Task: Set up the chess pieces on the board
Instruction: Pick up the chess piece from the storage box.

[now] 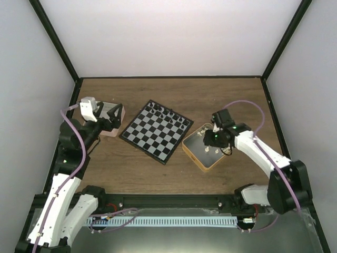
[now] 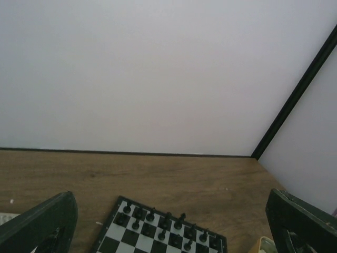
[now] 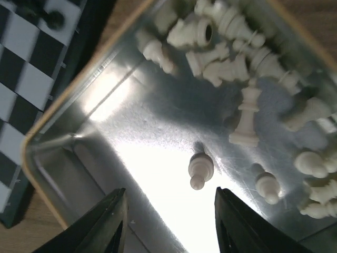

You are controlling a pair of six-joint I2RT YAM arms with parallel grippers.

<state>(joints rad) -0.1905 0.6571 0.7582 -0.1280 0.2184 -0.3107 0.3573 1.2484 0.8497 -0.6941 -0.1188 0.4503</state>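
The white chess pieces [image 3: 231,58] lie in the shiny tin [image 3: 32,141], beside the board [image 1: 156,130]. They look tiny, light, hard and slippery. Your right hand [image 3: 169,194] hangs partly open, holding nothing, by one lone pawn [image 3: 200,170]. Pinch its thin middle. Your left hand [image 2: 168,216] is wide and empty.

Board [image 1: 152,134] mid table [image 1: 131,174]; tin [image 1: 195,156] just right of it (chess pieces [image 3: 221,58] heaped inside); other set [image 1: 168,113] on board's far rows.
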